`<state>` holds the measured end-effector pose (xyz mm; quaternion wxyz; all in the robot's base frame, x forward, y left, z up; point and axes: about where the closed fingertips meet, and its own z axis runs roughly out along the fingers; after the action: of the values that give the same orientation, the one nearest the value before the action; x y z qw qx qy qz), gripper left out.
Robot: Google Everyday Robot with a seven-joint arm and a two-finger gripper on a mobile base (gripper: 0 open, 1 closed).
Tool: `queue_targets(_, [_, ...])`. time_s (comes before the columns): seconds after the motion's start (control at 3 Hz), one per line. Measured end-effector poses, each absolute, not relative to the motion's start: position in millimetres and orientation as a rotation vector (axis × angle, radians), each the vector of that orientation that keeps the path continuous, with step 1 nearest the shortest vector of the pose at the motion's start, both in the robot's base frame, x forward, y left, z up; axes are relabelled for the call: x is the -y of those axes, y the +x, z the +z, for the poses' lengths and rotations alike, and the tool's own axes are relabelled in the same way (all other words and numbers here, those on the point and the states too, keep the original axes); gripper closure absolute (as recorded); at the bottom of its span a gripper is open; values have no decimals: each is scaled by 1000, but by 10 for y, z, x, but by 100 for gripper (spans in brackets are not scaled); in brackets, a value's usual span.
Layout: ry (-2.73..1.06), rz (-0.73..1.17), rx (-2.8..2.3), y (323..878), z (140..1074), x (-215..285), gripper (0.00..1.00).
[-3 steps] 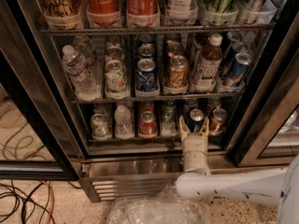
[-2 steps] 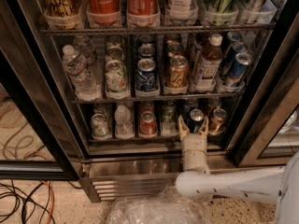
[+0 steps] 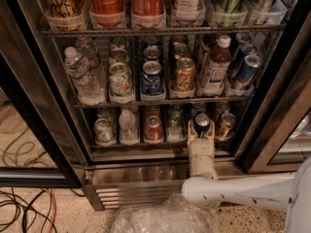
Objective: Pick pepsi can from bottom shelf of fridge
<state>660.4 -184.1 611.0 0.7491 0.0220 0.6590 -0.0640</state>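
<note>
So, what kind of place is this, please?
Probably a shop or office pantry: a display fridge, wire racks stocked with drinks, loose cables on a speckled floor. The claw is at the pepsi can on the bottom shelf.

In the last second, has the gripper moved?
No. The gripper sits at the pepsi can, in the same place against the bottom shelf's front edge.

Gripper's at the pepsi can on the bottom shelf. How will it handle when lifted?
The pepsi can is a smooth metal cylinder, likely stiff for the gripper right at its front, but it could slip. It stands upright close beside a copper-brown can, so tilting it may bump that neighbour. Laid sideways, it would probably roll.
</note>
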Motion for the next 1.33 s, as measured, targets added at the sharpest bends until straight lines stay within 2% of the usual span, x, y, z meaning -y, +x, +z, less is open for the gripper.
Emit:
queue_targets(0.33, [47, -140, -1439, 6604, 6116, 1840, 98])
queue_targets(0.67, [29, -121, -1378, 6469, 6442, 1789, 100])
queue_targets(1.33, [-78, 39, -1310, 5957, 7184, 1446, 100])
